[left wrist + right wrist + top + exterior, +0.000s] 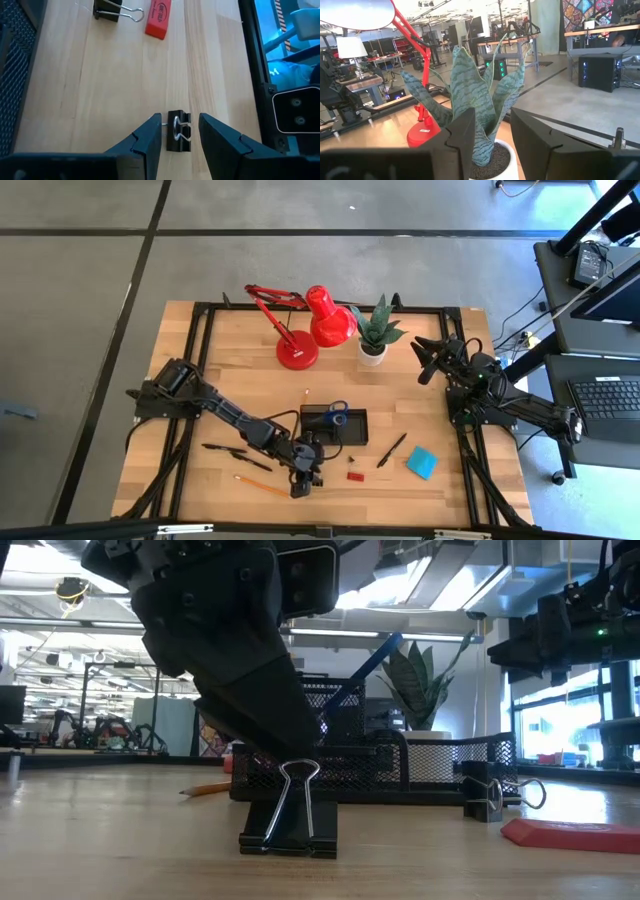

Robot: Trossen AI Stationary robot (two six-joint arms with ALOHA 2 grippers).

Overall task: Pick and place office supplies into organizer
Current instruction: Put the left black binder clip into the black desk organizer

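Here the left gripper [180, 131] is low over the front of the bench [220, 370], at about 6 o'clock from the organizer [334, 423], its jaws open on either side of a small black clip [179, 132] that stands on the wood. In the low view the clip [291, 812] rests on its base with its wire loops upright, directly under the dark gripper body; I cannot tell whether the fingers [145, 137] touch it yet. A second clip [117, 9] and a red eraser [158, 18] lie farther on, near each other. The blue-handled scissors [337, 418] already sit in the organizer. A black pen [391, 450] and a blue note pad [421, 462] lie at roughly 4 o'clock from the organizer, more pens [228, 450] and a pencil [262, 485] at 8 o'clock. The right gripper [491, 134] waits at the bench's right rear, jaws open, facing the potted plant [472, 115] and red lamp [308, 320].
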